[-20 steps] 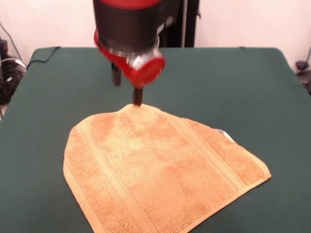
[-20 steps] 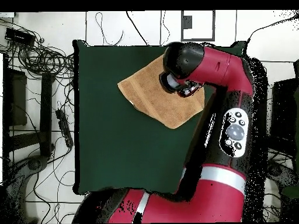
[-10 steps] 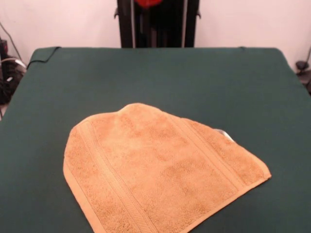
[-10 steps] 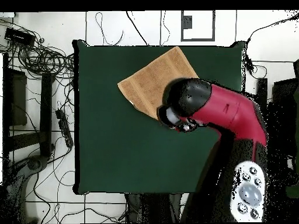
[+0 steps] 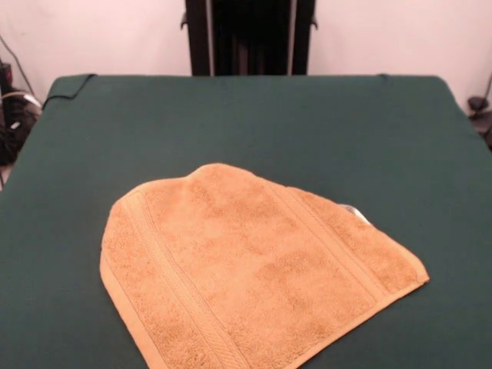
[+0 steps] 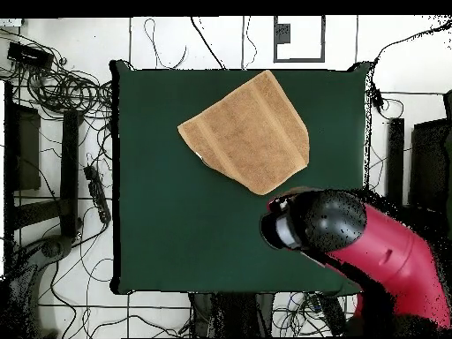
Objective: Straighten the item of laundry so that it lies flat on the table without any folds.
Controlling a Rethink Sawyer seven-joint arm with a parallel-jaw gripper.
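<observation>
Above the table's (image 6: 177, 221) bare green, arm (image 6: 371, 247) apart from towel (image 6: 250, 131); claw's state indiscernible.

The red and black arm (image 6: 371, 247) shows only in the overhead view, reaching in from the lower right corner; its rounded black end with a pale ring faces left, and the red casing runs back behind that end toward the corner. The tool itself cannot be made out beneath the arm's end; the front view shows no part of the arm.
</observation>
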